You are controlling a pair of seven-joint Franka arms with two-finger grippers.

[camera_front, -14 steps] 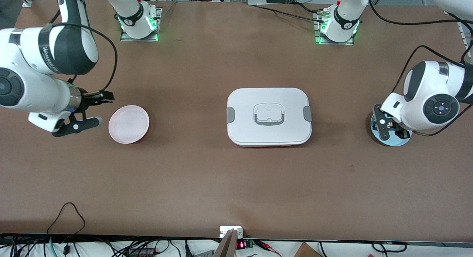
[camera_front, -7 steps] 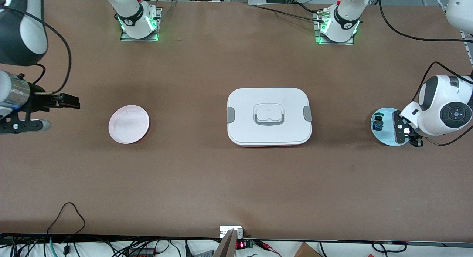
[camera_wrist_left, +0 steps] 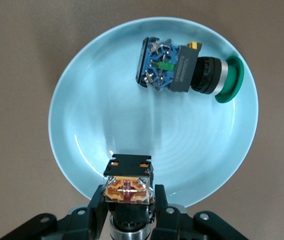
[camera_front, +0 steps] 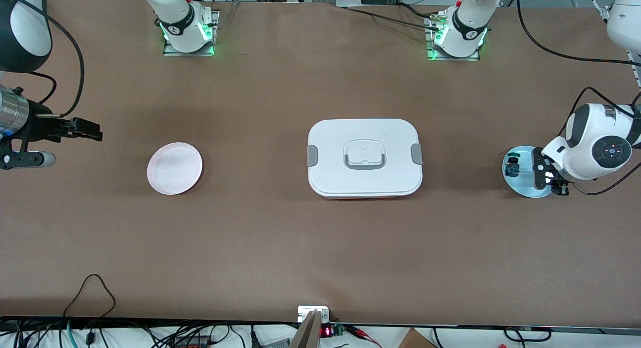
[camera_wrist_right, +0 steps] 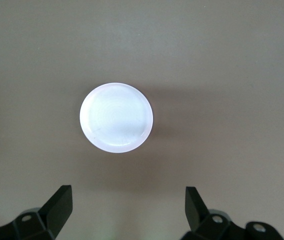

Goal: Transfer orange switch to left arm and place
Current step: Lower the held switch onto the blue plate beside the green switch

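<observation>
We see left end effector [camera_wrist_left: 129, 207] clamped on orange switch [camera_wrist_left: 128, 180], over blue plate [camera_front: 526, 188] rim. Green switch [camera_wrist_left: 182, 70] lies on plate at 1 o'clock. Box [camera_front: 364, 157] mid-counter. Right end effector [camera_wrist_right: 127, 205] wide open, empty, waiting above counter near pink plate [camera_front: 175, 168].

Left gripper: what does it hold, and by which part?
The left gripper holds the small black orange switch by its lower body, above the pale blue plate.

the orange switch [camera_wrist_left: 127, 186] in the left tool [camera_wrist_left: 129, 212] hides its own cap, and the front view shows it too tiny to make out.
</observation>
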